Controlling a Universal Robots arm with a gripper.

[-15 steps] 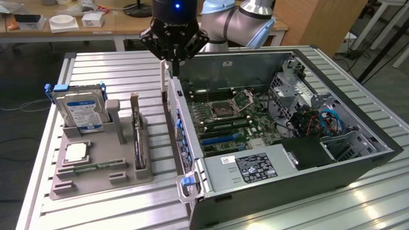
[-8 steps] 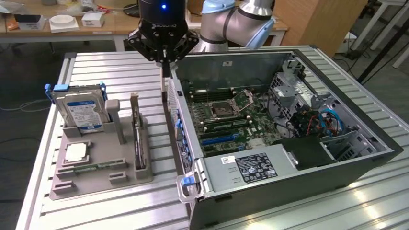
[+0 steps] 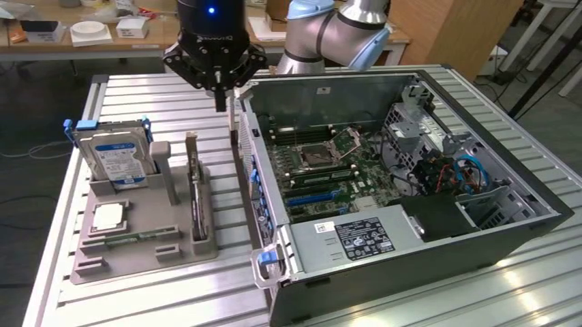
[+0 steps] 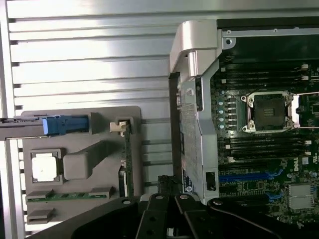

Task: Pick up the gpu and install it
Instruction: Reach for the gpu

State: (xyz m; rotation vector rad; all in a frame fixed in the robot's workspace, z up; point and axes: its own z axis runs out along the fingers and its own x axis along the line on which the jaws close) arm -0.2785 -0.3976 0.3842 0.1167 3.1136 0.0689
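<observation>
Along the worktop's (image 3: 163,88) edge at the exterior view's left sits a grey parts holder (image 3: 109,267). A silver hard drive (image 3: 114,157) with a blue label stands upright in the holder's far slot. A processor chip (image 3: 108,216) lies flat in front of it, with a narrow green memory stick (image 3: 136,238) lying nearer the front. The gpu (image 3: 195,194) stands on edge in a slot along the holder's side nearest the computer, its metal bracket end pointing towards the far edge of the worktop. Nothing grips it. In the wrist view it appears edge-on as a thin strip (image 4: 127,162) beside the holder's wall.

Past the gpu towards the exterior view's right, the gripper (image 3: 219,105) hangs straight down over bare worktop. It is near the far corner of the computer case (image 3: 409,272), above the gap between holder and case. Its fingers are pressed together into a single narrow tip and hold nothing. It is apart from the gpu and higher than the card's top edge. The silver and blue arm (image 3: 337,34) bends in from behind the case.

The case lies open on its side over the worktop's right half, with the motherboard (image 3: 328,178) and its bare processor socket (image 3: 320,157) exposed.
</observation>
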